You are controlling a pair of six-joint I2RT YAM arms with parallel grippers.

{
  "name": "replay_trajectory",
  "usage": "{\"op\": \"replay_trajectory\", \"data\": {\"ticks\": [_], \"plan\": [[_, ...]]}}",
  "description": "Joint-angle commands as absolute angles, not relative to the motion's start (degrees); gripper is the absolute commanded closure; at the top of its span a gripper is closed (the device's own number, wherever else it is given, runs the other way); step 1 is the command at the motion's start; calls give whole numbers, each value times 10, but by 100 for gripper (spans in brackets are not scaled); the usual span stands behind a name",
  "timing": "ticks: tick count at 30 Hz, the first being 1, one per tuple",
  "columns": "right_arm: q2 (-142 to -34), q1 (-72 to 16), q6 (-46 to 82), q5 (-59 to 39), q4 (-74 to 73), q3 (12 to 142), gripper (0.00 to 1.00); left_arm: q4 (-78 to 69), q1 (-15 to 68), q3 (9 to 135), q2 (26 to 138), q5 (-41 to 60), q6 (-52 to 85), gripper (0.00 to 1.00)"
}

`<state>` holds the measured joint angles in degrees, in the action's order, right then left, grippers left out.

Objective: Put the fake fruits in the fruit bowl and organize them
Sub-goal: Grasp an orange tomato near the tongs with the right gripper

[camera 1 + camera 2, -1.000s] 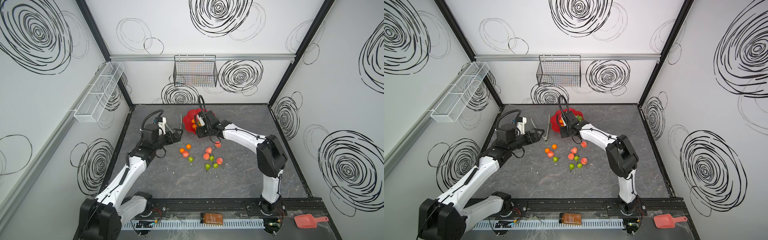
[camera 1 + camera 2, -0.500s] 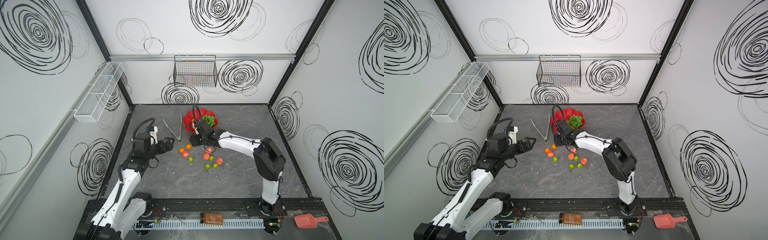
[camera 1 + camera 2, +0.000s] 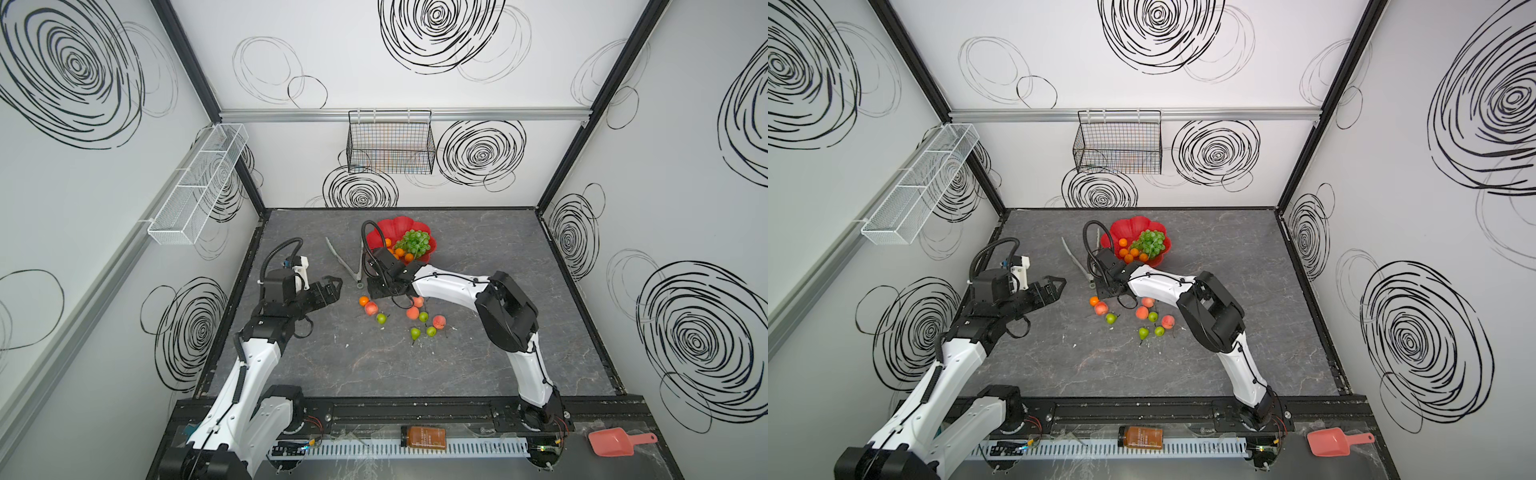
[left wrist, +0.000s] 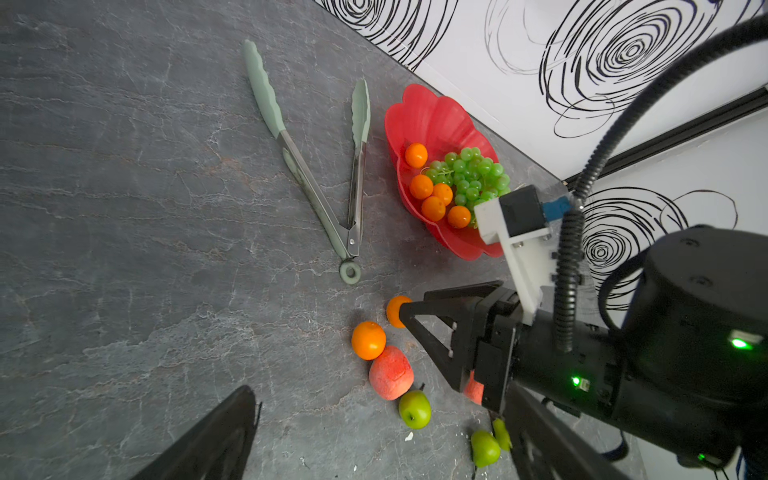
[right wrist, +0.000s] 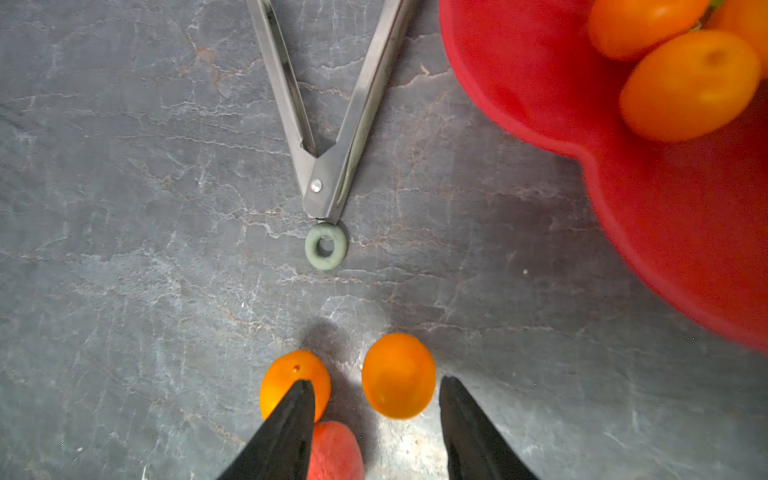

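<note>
Two tangerines (image 5: pixel 398 376) sit between open right claw (image 5: pixel 376 381) and tongs (image 5: pixel 320 183); left claw (image 3: pixel 334 285) open.

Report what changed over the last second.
The right gripper left the fruit bowl and came down over a loose tangerine, jaws open. The left gripper drew back from the tongs. Nothing gripped. Bowl, tongs and loose fruit stayed put.

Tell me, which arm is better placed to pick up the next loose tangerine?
The right. The right hand hangs open just at a small round orange plastic tangerine, beside the glossy red scalloped bowl; the left hand hovers farther off.
</note>
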<state>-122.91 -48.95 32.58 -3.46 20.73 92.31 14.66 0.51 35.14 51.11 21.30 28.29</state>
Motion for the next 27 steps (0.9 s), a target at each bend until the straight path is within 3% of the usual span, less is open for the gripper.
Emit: {"op": "replay_trajectory", "data": {"ticks": [1, 27], "plan": [[-1249, -491, 330, -12, 247, 953, 47, 130, 0, 347, 510, 222, 278, 4], [-1310, -491, 315, -13, 301, 1013, 54, 125, -2, 346, 518, 233, 276, 4]]}}
